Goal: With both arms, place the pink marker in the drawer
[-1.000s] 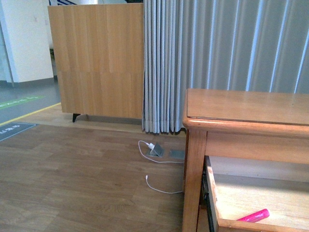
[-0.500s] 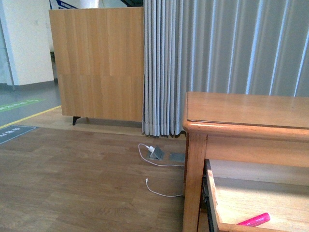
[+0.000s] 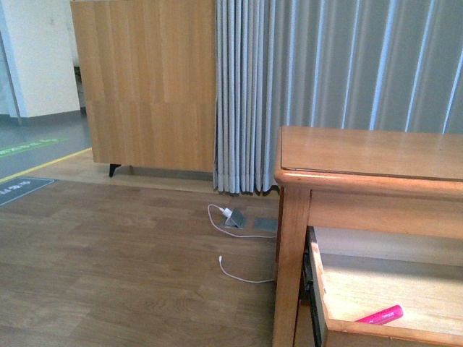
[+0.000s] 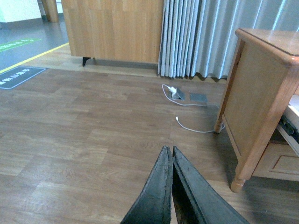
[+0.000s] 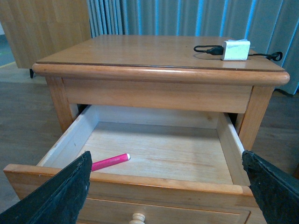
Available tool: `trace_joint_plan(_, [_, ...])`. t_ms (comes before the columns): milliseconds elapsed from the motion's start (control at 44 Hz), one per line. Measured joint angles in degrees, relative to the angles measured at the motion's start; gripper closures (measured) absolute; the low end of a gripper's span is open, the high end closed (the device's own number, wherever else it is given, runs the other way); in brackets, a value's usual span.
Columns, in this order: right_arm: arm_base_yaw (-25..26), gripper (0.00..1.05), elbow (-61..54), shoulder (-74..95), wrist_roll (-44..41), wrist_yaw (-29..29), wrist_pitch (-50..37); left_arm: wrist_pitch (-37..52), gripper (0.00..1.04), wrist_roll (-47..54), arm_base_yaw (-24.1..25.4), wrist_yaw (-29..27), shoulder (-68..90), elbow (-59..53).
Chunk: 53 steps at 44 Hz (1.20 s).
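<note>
The pink marker (image 5: pixel 110 161) lies flat on the pale bottom of the open drawer (image 5: pixel 159 184), near its front rail; it also shows in the front view (image 3: pixel 380 314). The drawer (image 3: pixel 340 318) is pulled out of a honey-coloured wooden side table (image 3: pixel 362 155). Its cream knob (image 5: pixel 137 218) shows at the front panel. My right gripper (image 5: pixel 166 186) is open wide and empty, hanging in front of the drawer's front rail. My left gripper (image 4: pixel 170 151) is shut and empty, over the wooden floor, away from the table (image 4: pixel 261 93).
A white charger with a black cable (image 5: pixel 236 49) lies on the table top. A white cable and floor socket (image 3: pixel 235 220) lie on the floor beside the table leg. Grey curtains (image 3: pixel 325 72) and a wooden cabinet (image 3: pixel 145 87) stand behind.
The front view has shifted slightly between frames. The marker stays lying in the drawer.
</note>
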<state>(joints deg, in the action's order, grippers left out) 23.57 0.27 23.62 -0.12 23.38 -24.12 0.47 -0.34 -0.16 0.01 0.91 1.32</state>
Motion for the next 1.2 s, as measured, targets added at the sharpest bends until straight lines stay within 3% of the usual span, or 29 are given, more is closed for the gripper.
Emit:
trace_joint_plan(227, [0.0, 0.08, 0.0, 0.0, 0.0, 0.0, 0.0, -0.4, 1.0, 0.0, 0.0, 0.0, -0.6, 0.0])
trace_joint_plan(409, [-1.2, 0.08, 3.4, 3.2, -2.1, -3.6, 19.2, -0.4, 0.73, 0.0, 0.0, 0.0, -0.7, 0.0])
trace_joint_plan(545, [-2.8, 0.08, 4.9, 10.7, -4.8, -3.1, 24.9, -0.4, 0.53, 0.0, 0.0, 0.0, -0.7, 0.0])
trace_joint_plan(841, [-13.4, 0.08, 10.6, 37.7, -6.3, -8.6, 8.8, -0.4, 0.04, 0.1, 0.0, 0.0, -0.7, 0.0])
trace_joint_plan(955, [-16.6, 0.08, 14.3, 50.5, -4.3, -11.4, -0.2, -0.4, 0.06, 0.1, 0.0, 0.0, -0.7, 0.0])
trace_joint_plan(1205, [-19.8, 0.08, 21.4, 68.1, 0.2, -16.8, -11.5, -0.4, 0.06, 0.1, 0.0, 0.0, -0.7, 0.0])
